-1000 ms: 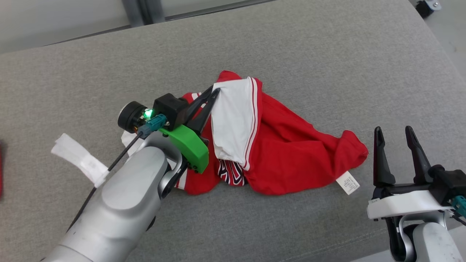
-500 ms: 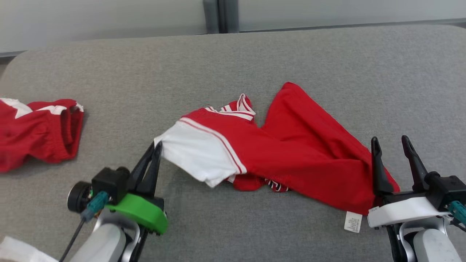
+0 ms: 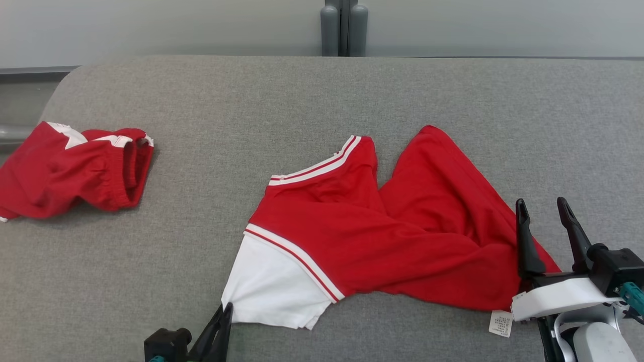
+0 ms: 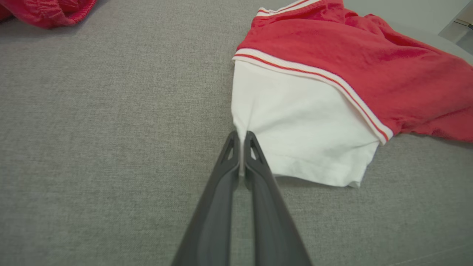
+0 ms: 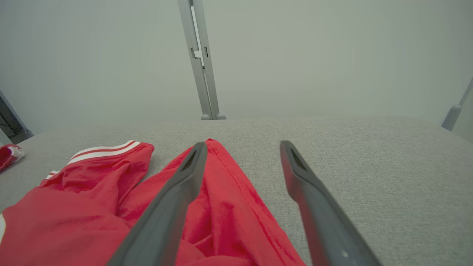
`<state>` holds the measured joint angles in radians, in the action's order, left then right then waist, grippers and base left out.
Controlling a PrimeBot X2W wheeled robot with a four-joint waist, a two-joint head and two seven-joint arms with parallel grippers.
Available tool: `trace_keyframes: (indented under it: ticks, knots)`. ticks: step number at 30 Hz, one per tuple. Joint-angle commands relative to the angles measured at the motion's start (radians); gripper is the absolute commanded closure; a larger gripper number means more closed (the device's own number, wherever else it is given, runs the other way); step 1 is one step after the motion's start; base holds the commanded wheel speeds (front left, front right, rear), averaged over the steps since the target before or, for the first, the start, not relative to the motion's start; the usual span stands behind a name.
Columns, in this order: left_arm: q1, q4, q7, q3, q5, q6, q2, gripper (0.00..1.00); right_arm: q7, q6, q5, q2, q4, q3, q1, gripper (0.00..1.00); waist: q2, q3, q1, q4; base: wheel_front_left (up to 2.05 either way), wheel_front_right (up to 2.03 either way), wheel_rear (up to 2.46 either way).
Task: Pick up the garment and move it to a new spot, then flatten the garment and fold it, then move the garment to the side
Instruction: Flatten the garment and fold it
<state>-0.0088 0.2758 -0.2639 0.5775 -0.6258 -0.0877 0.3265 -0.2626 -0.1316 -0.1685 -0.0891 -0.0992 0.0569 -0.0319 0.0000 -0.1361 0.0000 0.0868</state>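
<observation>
The garment point(image 3: 382, 236) is a red top with a white sleeve and striped trim, lying partly spread and wrinkled on the grey padded table point(image 3: 251, 100). My left gripper point(image 3: 225, 309) stands at the near edge, shut on the corner of the white sleeve; the left wrist view shows the left gripper point(image 4: 241, 136) pinching the white cloth of the garment point(image 4: 306, 122) between its tips. At the lower right my right gripper point(image 3: 541, 203) stands open above the garment's right hem, nothing between its fingers. In the right wrist view the right gripper point(image 5: 242, 145) is open over the red garment point(image 5: 74, 214).
A second red garment point(image 3: 75, 171) lies bunched at the table's far left, also seen as the second garment point(image 4: 44, 11). A white label point(image 3: 500, 323) sticks out at the hem near my right gripper. A grey post point(image 3: 344, 30) stands behind the table against the wall.
My left gripper has drawn the white sleeve toward the near edge and the garment has spread out. The head view has swung, bringing the second garment in. The right gripper stays open.
</observation>
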Motion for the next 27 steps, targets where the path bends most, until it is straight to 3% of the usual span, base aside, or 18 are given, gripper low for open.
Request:
trace_keyframes:
  ticks: [1,2,3,4,27]
  knots:
    - [0.003,0.013,-0.001,-0.009,0.002,0.008,-0.001,1.00,-0.003,0.002,-0.004,-0.005,-0.004,0.000,0.003,0.00,0.0000,0.003,0.0000,-0.004,0.00,0.00,0.00]
    - [-0.001,0.017,-0.001,-0.017,0.006,0.009,-0.007,0.64,-0.003,0.002,-0.004,-0.005,-0.006,-0.001,0.003,0.00,0.0000,0.006,0.0000,-0.006,0.00,0.00,0.00]
    - [-0.006,0.020,-0.001,-0.026,0.011,0.013,-0.015,0.06,-0.003,0.002,-0.004,-0.006,-0.006,0.000,0.003,0.00,0.0000,0.010,0.0000,-0.009,0.00,0.00,0.00]
    - [-0.011,0.020,0.000,-0.035,0.019,0.016,-0.018,0.00,-0.003,0.002,-0.004,-0.006,-0.007,0.000,0.002,0.00,0.0000,0.014,0.0000,-0.011,0.00,0.00,0.00]
    - [0.004,-0.125,0.000,-0.415,0.306,0.075,-0.115,0.00,-0.003,0.002,0.010,-0.005,-0.013,-0.028,0.053,0.00,0.0000,0.126,0.0000,-0.095,0.00,0.00,0.00]
